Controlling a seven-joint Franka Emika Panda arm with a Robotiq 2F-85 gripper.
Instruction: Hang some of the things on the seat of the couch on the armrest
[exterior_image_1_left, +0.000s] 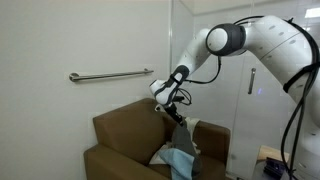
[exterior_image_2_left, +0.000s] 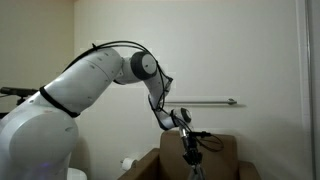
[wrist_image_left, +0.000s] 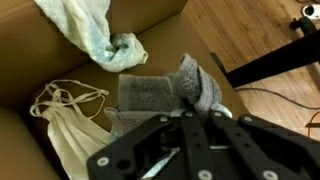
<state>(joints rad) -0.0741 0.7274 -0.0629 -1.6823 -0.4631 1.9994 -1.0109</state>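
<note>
Claw (wrist_image_left: 196, 118) is clamped shut on the grey cloth (wrist_image_left: 150, 92); a bunched fold of it rises right where the jaws meet. In an exterior view, the couch (exterior_image_1_left: 125, 130) holds the rest. The grey cloth hangs from the claw down to the seat (exterior_image_1_left: 145, 168), its lower end among pale pieces there, just beside the armrest (exterior_image_1_left: 212, 133) but not on it. The wrist view shows two more pieces on brown upholstery. A pale cloth (wrist_image_left: 90, 30) lies crumpled near the top, and a white piece (wrist_image_left: 70, 125) with thin straps lies beside the grey one. Which part of the couch each rests on is unclear from that angle.

The claw's body covers the near edge of the grey cloth. In an exterior view, the wall bar (exterior_image_2_left: 205, 101) shows above the couch, but the cloth under the claw is only a dark shape. The seat there is cut off by the frame's bottom edge.
</note>
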